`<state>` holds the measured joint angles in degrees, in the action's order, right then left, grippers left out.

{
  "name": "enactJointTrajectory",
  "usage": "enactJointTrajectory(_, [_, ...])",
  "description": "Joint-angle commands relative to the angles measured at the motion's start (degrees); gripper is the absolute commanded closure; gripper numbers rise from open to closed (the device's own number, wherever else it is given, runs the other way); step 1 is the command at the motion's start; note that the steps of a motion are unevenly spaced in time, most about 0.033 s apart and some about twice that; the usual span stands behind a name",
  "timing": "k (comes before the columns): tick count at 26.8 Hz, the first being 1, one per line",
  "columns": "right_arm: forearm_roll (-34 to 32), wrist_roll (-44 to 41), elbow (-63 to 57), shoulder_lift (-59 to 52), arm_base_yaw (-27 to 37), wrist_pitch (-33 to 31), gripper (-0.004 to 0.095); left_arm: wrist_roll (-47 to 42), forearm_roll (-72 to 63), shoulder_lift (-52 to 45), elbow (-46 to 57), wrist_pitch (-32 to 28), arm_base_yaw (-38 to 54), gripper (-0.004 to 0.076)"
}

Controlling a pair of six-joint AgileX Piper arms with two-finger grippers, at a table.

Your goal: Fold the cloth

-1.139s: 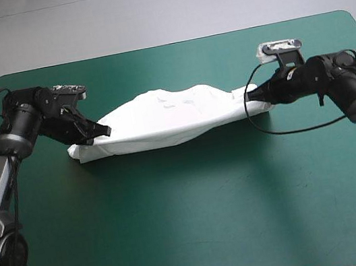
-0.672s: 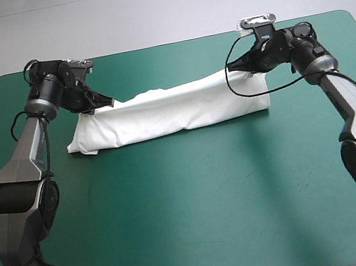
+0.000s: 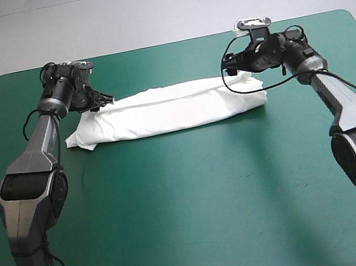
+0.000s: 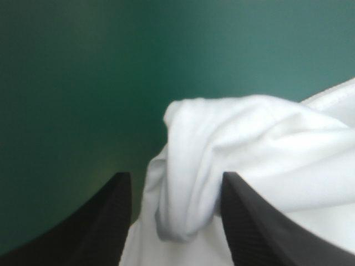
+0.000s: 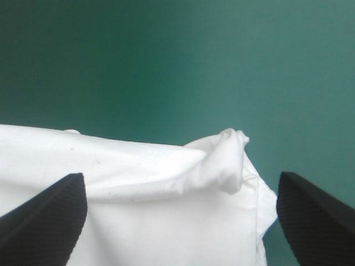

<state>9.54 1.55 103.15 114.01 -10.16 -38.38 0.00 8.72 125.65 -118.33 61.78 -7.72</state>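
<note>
Flanking folded T-shirt: left end effector; right end effector; both spread.

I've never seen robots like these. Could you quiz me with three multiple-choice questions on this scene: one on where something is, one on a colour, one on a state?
1. Where on the table does the T-shirt lie?
A. Along the near edge.
B. In the far half, stretched between the left tool and the right tool.
C. Hanging off the right edge.

2. What colour is the table?
A. Brown.
B. Grey.
C. Teal-green.

3. How do the right tool's fingers stand?
A. Wide apart.
B. Shut in one point.
C. Clamped on a box.

Answers:
1. B: the high view shows it as a long white strip lying there, one tool at each end.
2. C: it shows teal-green in every view.
3. A: the right wrist view shows the two fingers far apart, with the T-shirt lying between them.
</note>
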Motion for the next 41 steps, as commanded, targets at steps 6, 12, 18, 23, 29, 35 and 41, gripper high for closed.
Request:
enactJointTrajectory(6, [-3.46, -1.55, 2.09, -14.09, 0.16, -11.33, 0.0063, 0.00, -4.77, -10.40, -7.28, 10.44, 0.12, 0.0433])
enactJointTrajectory(12, [-4.37, -1.55, -1.31, -14.41, 0.16, -12.04, 0.0070, 6.33, -23.20, -9.55, -7.28, 9.01, -2.03, 0.0731])
enactJointTrajectory(18, [-0.71, -1.55, -1.31, -13.92, 3.17, -13.02, 0.0073, 6.46, -25.11, -5.77, -7.28, 4.60, -7.61, 0.0733])
enactJointTrajectory(23, [7.67, 2.49, -1.31, -11.70, 9.50, -16.97, 0.0072, 6.36, -25.11, -0.30, -7.28, 2.19, -11.32, 0.0733])
enactJointTrajectory(29, [10.00, 4.17, -1.21, -7.65, 11.71, -16.99, 0.0073, 6.07, -25.42, 4.40, -7.28, 1.73, -13.06, 0.0733])
enactJointTrajectory(35, [17.11, 7.55, -1.21, -2.13, 11.60, -15.66, 0.0073, 5.84, -25.45, 6.96, -7.28, 2.59, -14.12, 0.0733])
enactJointTrajectory(41, [22.00, 9.87, -1.10, 2.58, 11.47, -13.73, 0.0073, 5.46, -25.29, 7.31, -7.28, 2.61, -14.76, 0.0733])
